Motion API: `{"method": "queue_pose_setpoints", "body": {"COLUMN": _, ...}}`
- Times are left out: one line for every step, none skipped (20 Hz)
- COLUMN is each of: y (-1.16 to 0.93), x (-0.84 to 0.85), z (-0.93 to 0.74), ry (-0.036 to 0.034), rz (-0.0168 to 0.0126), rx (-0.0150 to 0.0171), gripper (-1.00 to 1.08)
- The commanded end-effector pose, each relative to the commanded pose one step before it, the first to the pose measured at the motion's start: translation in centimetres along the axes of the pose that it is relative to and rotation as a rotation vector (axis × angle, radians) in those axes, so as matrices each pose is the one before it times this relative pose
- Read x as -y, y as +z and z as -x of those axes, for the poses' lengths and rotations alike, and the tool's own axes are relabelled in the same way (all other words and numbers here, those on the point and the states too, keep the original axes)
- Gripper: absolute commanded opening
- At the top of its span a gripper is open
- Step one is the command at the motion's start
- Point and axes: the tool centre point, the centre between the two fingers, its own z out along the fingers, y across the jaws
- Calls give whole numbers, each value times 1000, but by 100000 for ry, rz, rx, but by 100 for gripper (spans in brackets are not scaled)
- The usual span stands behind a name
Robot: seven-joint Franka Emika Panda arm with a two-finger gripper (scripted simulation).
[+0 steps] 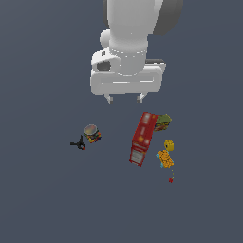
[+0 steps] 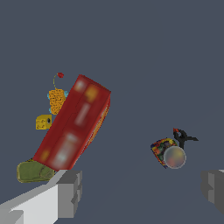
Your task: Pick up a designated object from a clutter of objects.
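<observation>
got the gripper (image 1: 125, 98) hanging high with jaws wide apart - the small can (image 1: 92, 133) sits clear of the long red box (image 1: 144, 138), so easy access.

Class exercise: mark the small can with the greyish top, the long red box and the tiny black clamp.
Small cylindrical can with greyish top (image 1: 91, 133), exterior view, its label side.
Long red box (image 1: 144, 138), exterior view, middle of its top face.
Tiny black clamp with red tip (image 1: 78, 143), exterior view, its black body.

The can (image 1: 92, 133) wears a grey top and red-orange-yellow label; the long box (image 1: 143, 138) is red; the clamp (image 1: 78, 143) is black.
</observation>
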Motion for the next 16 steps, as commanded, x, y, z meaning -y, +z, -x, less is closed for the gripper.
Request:
{"method": "queue_pose_setpoints", "body": {"y": 783, "x": -614, "z": 4, "ry": -1617, "rz": 98, "rx": 208, "gripper": 100}}
{"method": "queue_pose_setpoints", "body": {"y": 381, "x": -297, "z": 8, "ry": -841, "rz": 44, "rx": 77, "gripper": 100}}
{"method": "queue_pose_setpoints", "body": {"y": 415, "x": -320, "z": 16, "ry": -927, "rz": 46, "rx": 84, "gripper": 100}}
{"method": "queue_pose_setpoints", "body": {"y": 450, "x": -350, "z": 27, "ry": -1000, "rz": 44, "rx": 91, "gripper": 100}}
{"method": "queue_pose_setpoints", "body": {"y": 487, "x": -376, "z": 40, "ry": -1082, "rz": 41, "rx": 100, "gripper": 100}}
{"method": "queue_pose_setpoints", "body": {"y": 522, "x": -401, "z": 56, "ry": -1164, "rz": 38, "rx": 108, "gripper": 100}}
{"method": "queue_pose_setpoints", "body": {"y": 557, "x": -427, "z": 74, "ry": -1245, "rz": 33, "rx": 114, "gripper": 100}}
{"method": "queue_pose_setpoints", "body": {"y": 593, "x": -450, "z": 94, "ry": -1330, "rz": 27, "rx": 122, "gripper": 100}}
{"method": "queue_pose_setpoints", "body": {"y": 628, "x": -472, "z": 118, "ry": -1413, "rz": 19, "rx": 128, "gripper": 100}}
{"method": "queue_pose_setpoints", "body": {"y": 662, "x": -494, "z": 145, "ry": -1496, "rz": 9, "rx": 134, "gripper": 100}}
{"method": "queue_pose_setpoints", "body": {"y": 696, "x": -513, "z": 174, "ry": -1578, "rz": -2, "rx": 139, "gripper": 100}}
{"method": "queue_pose_setpoints", "body": {"y": 710, "x": -514, "z": 200, "ry": -1616, "rz": -14, "rx": 139, "gripper": 100}}
{"method": "queue_pose_setpoints", "body": {"y": 707, "x": -504, "z": 223, "ry": -1618, "rz": -27, "rx": 135, "gripper": 100}}
{"method": "queue_pose_setpoints", "body": {"y": 704, "x": -492, "z": 245, "ry": -1620, "rz": -39, "rx": 130, "gripper": 100}}
{"method": "queue_pose_setpoints", "body": {"y": 701, "x": -480, "z": 266, "ry": -1621, "rz": -51, "rx": 125, "gripper": 100}}
{"method": "queue_pose_setpoints", "body": {"y": 698, "x": -467, "z": 287, "ry": -1621, "rz": -62, "rx": 119, "gripper": 100}}
